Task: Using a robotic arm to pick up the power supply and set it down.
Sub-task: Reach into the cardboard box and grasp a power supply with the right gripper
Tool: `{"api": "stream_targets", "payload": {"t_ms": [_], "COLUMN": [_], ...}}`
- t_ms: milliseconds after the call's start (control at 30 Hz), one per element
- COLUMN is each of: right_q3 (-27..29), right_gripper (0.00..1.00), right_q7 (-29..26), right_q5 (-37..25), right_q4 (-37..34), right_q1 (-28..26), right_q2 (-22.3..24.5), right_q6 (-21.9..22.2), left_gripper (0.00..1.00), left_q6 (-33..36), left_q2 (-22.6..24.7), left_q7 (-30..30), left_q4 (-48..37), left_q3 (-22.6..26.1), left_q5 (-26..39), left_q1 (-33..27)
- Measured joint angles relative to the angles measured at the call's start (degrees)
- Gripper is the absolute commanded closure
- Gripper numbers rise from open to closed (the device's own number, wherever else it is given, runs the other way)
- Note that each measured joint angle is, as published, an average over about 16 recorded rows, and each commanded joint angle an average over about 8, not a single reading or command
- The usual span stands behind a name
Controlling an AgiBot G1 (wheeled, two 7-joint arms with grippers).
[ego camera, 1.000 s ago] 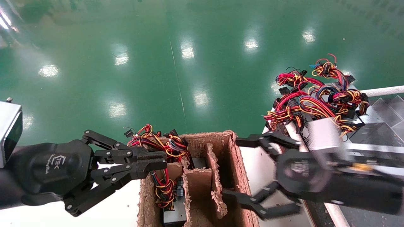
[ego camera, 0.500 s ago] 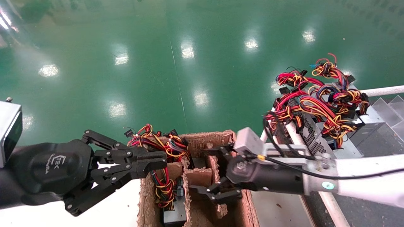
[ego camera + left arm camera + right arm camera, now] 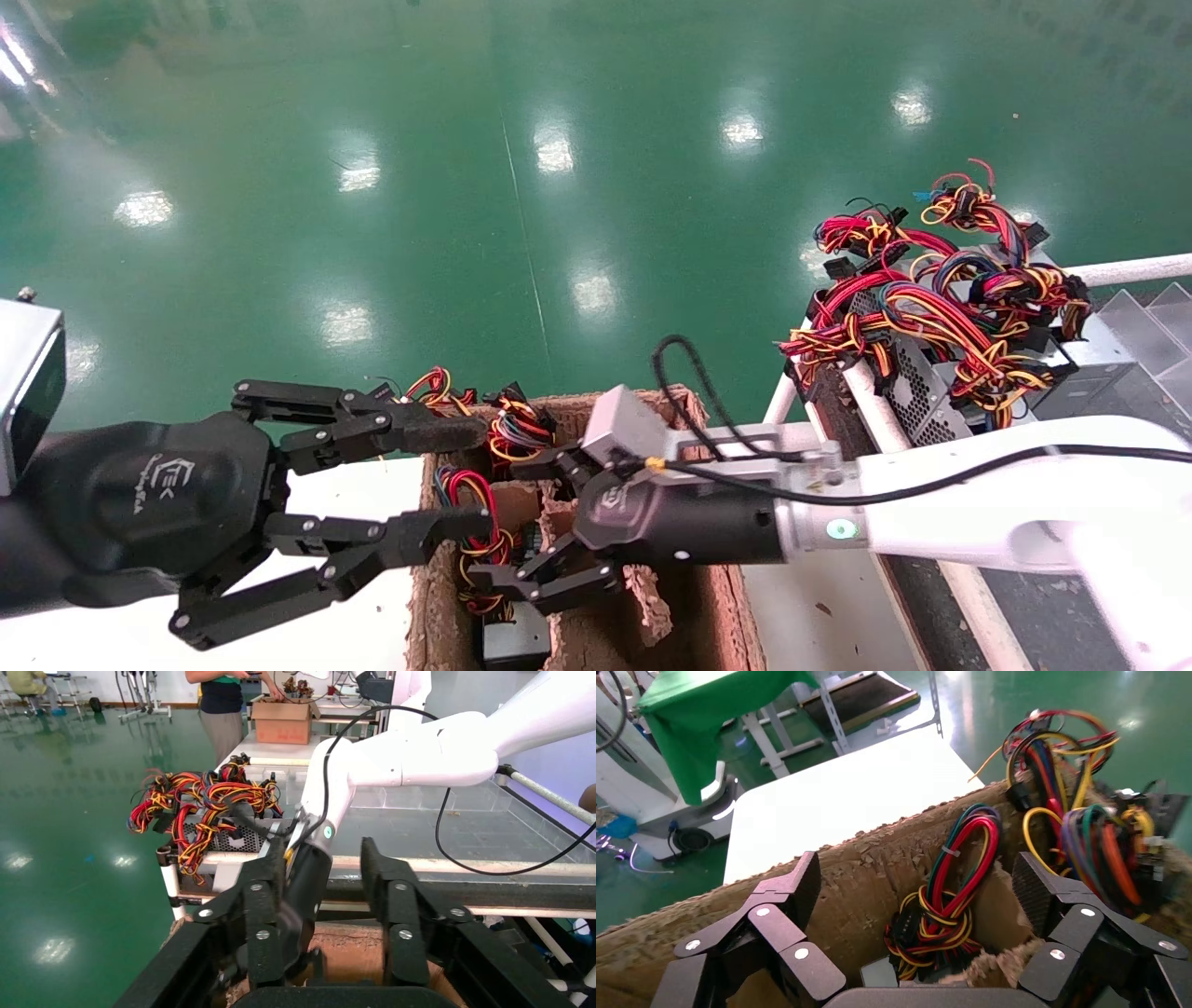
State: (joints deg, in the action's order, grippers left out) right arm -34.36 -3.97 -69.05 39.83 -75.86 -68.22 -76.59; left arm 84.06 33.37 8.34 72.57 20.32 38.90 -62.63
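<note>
The power supply (image 3: 510,641) sits ungrasped in the cardboard box (image 3: 694,596); the right tool (image 3: 535,525) hovers spread above its wires, the left tool (image 3: 456,475) spread nearby; lifting and placing remain.

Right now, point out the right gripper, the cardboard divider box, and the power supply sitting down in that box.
right gripper (image 3: 521,522), head view, between its open fingertips.
cardboard divider box (image 3: 722,615), head view, right wall.
power supply (image 3: 515,645), head view, grey top face.

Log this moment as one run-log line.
right gripper: open, over power supply in cardboard box | left gripper: open, beside box | grasp: none
</note>
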Motion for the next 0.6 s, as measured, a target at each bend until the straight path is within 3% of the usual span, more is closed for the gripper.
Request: {"api": "stream_targets", "payload": {"t_ms": [600], "right_q3": [-1.29], "right_gripper": [1.0], "right_q7": [6.53], "right_q5": [-2.08], "right_q4": [-10.77], "right_q1": [-2.7], "right_q2": [-7.46], "right_q6": [4.19], "left_gripper": [0.0], "left_q6": [-0.01], "left_q2": [-0.01], "left_q7": [-0.01], "left_q4": [0.0], "left_q3": [0.01], "left_q5": [-0.01], "left_q1": [0.0]}}
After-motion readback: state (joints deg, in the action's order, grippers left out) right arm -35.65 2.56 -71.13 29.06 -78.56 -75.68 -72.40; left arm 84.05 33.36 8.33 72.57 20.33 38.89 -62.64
